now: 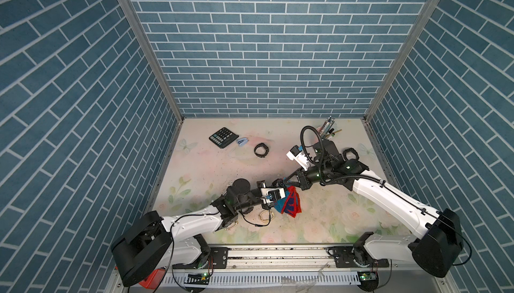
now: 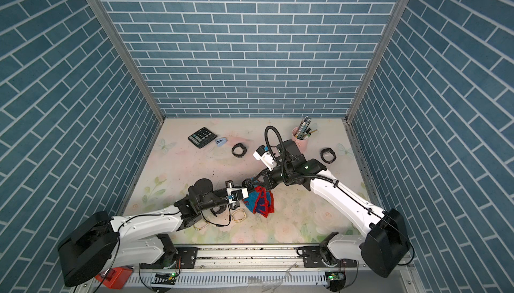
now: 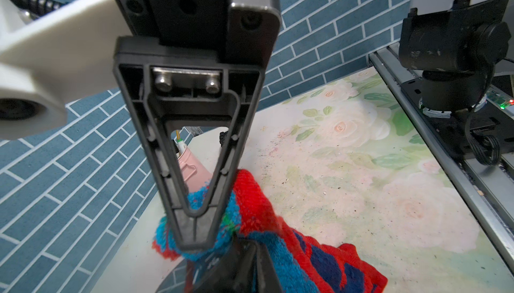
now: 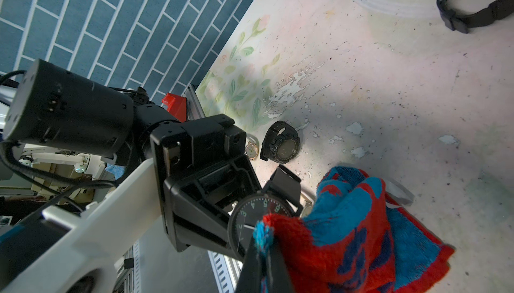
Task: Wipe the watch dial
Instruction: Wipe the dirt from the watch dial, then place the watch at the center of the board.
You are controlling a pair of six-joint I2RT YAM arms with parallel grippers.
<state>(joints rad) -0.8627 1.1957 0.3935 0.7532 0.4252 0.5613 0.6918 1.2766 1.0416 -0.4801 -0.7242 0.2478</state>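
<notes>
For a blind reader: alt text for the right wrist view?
The right end effector holds a red-and-blue cloth over a dark watch dial held by the left end effector; a black watch lies on the table.

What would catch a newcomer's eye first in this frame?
The bright red-and-blue towel near the table's front middle stands out first. The right gripper pinches it against a dark-dialled watch held up by the left gripper. Next come the blue brick-patterned walls around the flowered table, with a calculator and a loose black watch toward the back.
</notes>
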